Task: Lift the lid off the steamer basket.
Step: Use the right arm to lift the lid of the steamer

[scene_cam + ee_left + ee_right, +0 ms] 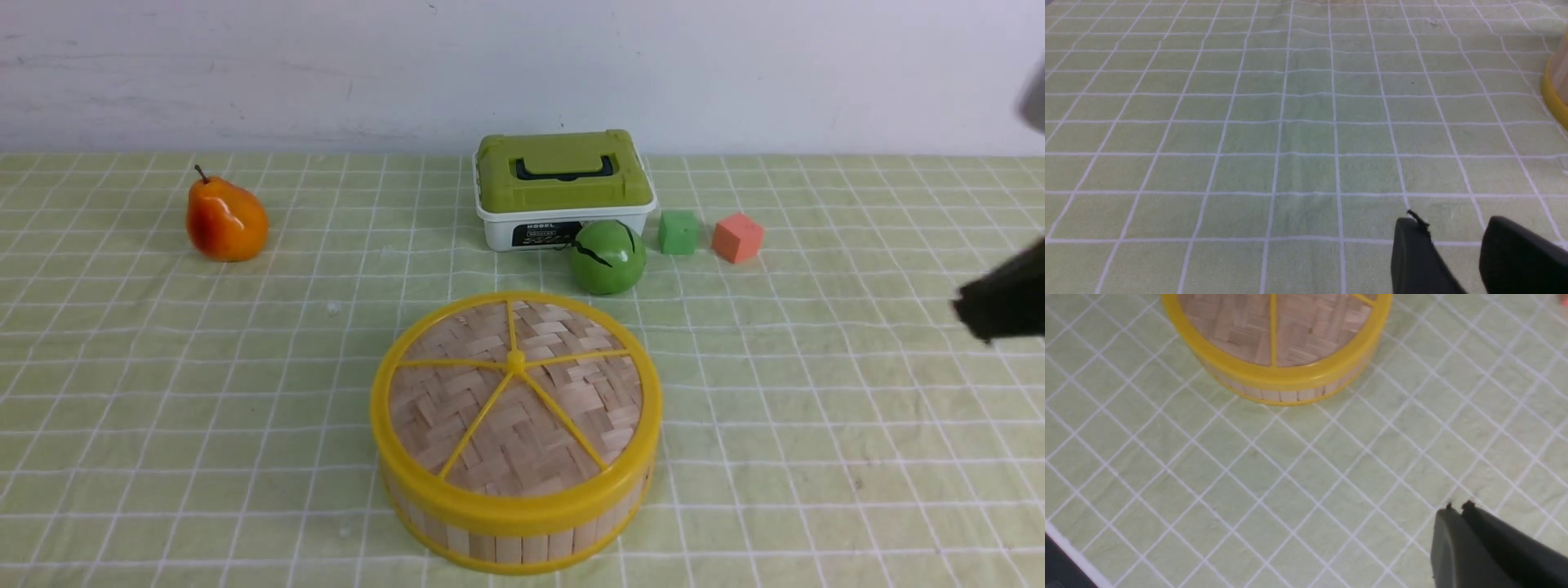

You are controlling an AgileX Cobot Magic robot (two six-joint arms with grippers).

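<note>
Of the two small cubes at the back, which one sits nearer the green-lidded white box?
The small green cube; it lies beside the green-lidded white plastic box, while the small salmon-pink cube lies beyond it.

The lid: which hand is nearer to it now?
Right, it seems. The right hand hangs to the right of the lid, apart from it; the left hand is outside the front view.
</note>
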